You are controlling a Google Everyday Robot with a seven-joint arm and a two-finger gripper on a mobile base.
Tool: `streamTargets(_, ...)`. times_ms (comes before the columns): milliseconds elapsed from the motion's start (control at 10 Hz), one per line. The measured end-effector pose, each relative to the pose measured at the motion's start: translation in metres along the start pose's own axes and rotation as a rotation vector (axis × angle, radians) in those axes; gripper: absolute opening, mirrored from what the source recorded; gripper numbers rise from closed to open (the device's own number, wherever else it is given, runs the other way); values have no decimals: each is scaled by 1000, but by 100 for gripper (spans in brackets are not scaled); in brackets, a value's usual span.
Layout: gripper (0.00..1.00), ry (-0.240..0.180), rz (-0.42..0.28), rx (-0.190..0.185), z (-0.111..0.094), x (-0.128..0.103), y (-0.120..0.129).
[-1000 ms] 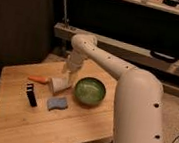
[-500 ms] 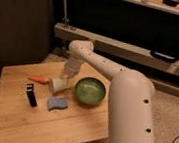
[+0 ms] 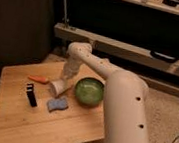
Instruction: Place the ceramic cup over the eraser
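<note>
Ceramic cup (image 3: 58, 86) w/ hand (image 3: 66, 80), unmoved.

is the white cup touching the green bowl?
Apart. The camera view shows a strip of bare table between the white cup, lying tilted under the gripper, and the green bowl beside it.

Dim, soft blur; claw (image 3: 65, 80) above lit table (image 3: 10, 120).
</note>
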Motion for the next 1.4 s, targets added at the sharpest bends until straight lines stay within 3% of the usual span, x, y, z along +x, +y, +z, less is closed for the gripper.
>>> streamTargets(300, 50, 3, -33, -25, 6, 4, 5)
streamTargets(600, 19, 2, -64, 20, -17, -4, 5)
streamTargets(800, 1, 4, -95, 63, -54, -17, 3)
streamTargets(1100, 0, 19, -145, 113, -99, -35, 3)
streamTargets(1400, 0, 23, -193, 125, -115, -47, 6)
